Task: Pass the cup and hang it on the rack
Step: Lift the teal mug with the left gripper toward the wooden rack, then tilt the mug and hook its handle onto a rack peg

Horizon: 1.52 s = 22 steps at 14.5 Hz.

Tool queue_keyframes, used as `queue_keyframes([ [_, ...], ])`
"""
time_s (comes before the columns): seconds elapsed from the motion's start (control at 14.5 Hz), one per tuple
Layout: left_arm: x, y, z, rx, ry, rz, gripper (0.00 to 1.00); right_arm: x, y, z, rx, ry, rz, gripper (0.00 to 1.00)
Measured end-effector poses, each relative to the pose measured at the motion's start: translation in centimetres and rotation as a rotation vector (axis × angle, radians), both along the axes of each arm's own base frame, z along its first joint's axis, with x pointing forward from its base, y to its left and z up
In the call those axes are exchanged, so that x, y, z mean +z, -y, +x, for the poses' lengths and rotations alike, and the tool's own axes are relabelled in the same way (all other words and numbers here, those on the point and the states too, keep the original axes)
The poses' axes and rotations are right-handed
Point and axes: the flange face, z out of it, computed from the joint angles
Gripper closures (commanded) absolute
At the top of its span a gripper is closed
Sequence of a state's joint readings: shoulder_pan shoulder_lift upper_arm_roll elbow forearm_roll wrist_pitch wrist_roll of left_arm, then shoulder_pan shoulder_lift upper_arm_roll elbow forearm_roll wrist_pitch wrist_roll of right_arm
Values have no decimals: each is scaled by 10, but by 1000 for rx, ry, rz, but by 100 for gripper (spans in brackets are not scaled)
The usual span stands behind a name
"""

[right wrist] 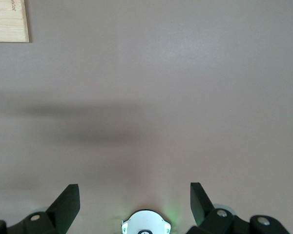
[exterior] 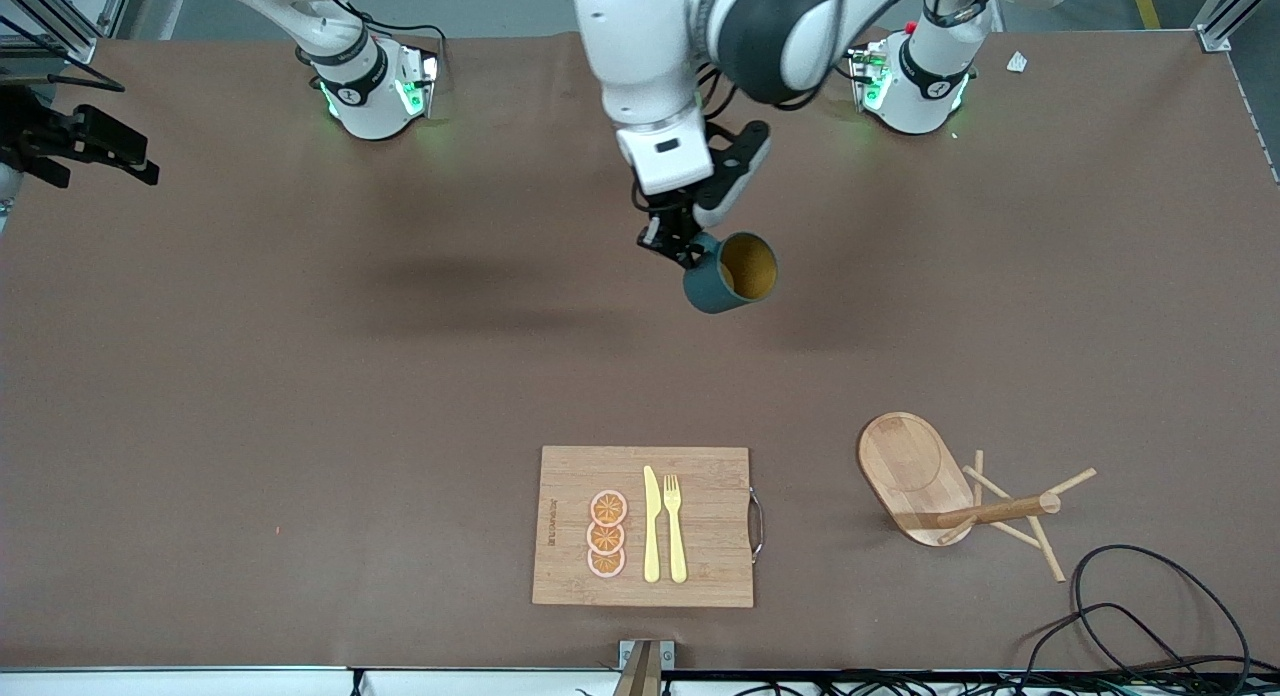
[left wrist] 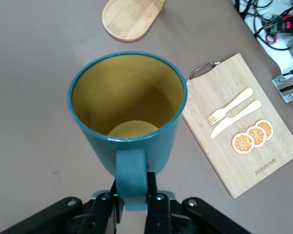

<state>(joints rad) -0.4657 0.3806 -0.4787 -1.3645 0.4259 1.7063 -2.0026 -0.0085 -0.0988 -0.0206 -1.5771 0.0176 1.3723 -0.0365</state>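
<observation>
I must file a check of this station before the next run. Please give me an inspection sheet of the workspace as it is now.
Surface: brown table, no spills seen.
Job's things: the cup is up in the air, held by its handle, mouth tilted toward the front camera; the rack stands near the left arm's end.
Clutter: cutting board with a knife, a fork and three orange slices.
Grippers: left gripper shut on the cup's handle over the table's middle; right gripper open, waiting at the right arm's end.
Cables: black cable looped on the table near the rack.
Surroundings: aluminium frame posts at the corners.
</observation>
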Motion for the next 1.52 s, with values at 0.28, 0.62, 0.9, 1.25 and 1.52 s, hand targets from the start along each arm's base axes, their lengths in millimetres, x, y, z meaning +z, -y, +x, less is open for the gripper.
queue_keyframes([
  [0.28,31,-84,63,48,-116,-145,100,2,2,2,-3,18,0,0],
  [0.62,40,-209,140,45,-205,-339,100,3,2,3,-4,31,0,0],
  [0.9,44,-281,176,68,-207,-575,100,3,2,3,-4,29,0,0],
  [1.25,15,-345,209,94,-248,-822,100,3,2,3,-4,28,0,0],
  [1.52,-20,-392,233,101,-261,-1060,100,3,2,3,-4,28,0,0],
])
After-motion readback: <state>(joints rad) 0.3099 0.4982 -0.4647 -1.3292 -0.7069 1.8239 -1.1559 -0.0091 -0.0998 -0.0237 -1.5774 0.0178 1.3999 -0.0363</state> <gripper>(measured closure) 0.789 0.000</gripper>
